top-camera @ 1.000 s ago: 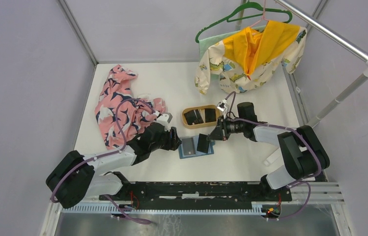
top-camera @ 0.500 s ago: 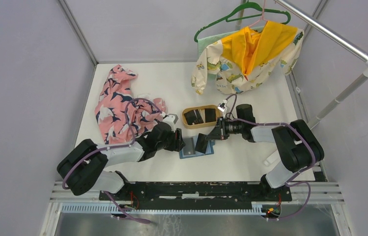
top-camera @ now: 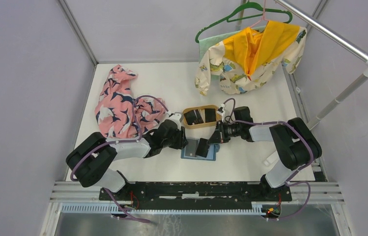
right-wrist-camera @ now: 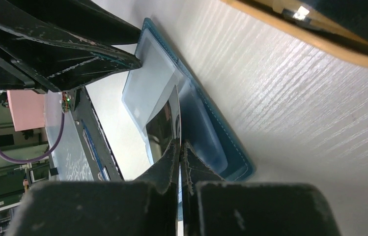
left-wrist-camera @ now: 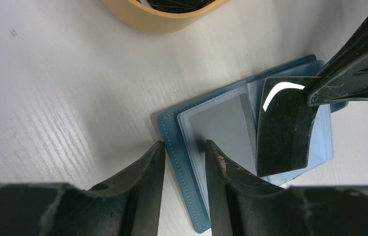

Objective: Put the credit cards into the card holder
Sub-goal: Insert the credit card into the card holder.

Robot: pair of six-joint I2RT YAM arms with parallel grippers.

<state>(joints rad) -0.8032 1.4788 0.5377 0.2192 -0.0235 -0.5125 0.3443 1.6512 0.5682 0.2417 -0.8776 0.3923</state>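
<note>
The teal card holder [top-camera: 211, 155] lies open on the table, its clear sleeves up. My right gripper [top-camera: 214, 139] is shut on a black credit card [top-camera: 202, 147] and holds it tilted over the holder's right half. The card's lower edge is at a sleeve [left-wrist-camera: 282, 128]. The right wrist view shows the card [right-wrist-camera: 164, 123] edge-on, pinched in the right gripper [right-wrist-camera: 179, 143] above the holder [right-wrist-camera: 206, 132]. My left gripper [left-wrist-camera: 184, 146] is open, with its jaws straddling the holder's left edge [left-wrist-camera: 172, 142]. More dark cards [top-camera: 199, 116] lie in the tan tray [top-camera: 187, 123].
The tan oval tray [left-wrist-camera: 162, 22] stands just beyond the holder. A pink patterned garment [top-camera: 120, 103] lies at the left. A cream and yellow jacket [top-camera: 250, 54] hangs on a green hanger from a metal rail [top-camera: 339, 39] at the back right.
My left gripper has slid right up to the holder's left edge and its jaws have narrowed. The right gripper has brought the black card lower over the holder.
</note>
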